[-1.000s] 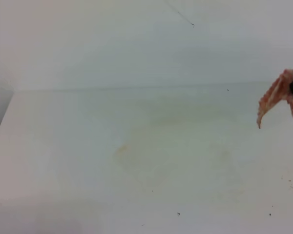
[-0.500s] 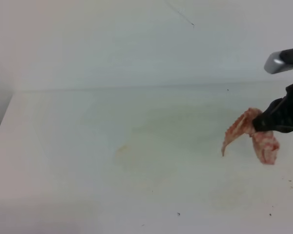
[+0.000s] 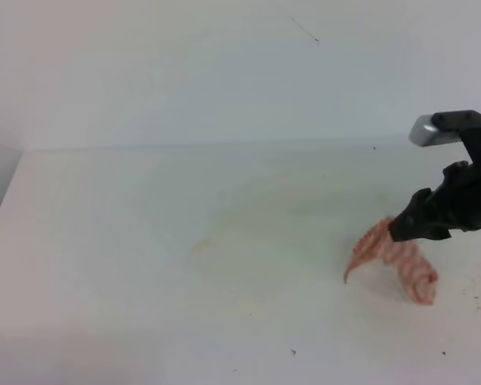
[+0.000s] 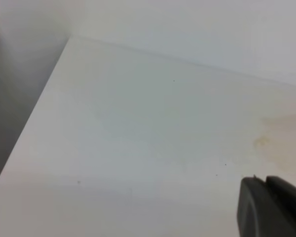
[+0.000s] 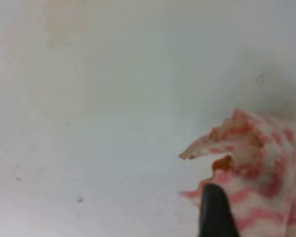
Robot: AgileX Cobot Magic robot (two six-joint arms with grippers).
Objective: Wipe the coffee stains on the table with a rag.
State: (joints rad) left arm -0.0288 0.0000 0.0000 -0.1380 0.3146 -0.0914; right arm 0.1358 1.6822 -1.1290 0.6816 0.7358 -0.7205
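Now the right fingers, seemingly gripping the rag, must sweep left onto the coffee stains; left fingers: cannot tell.

The counter offers an unobstructed flat surface across its left and centre, where the faint coffee stains lie flush and present no barrier to passage. The only obstacles stand at the right: the rag, bunched and raised off the surface, with the right gripper directly above it. At the rear a wall bounds the counter
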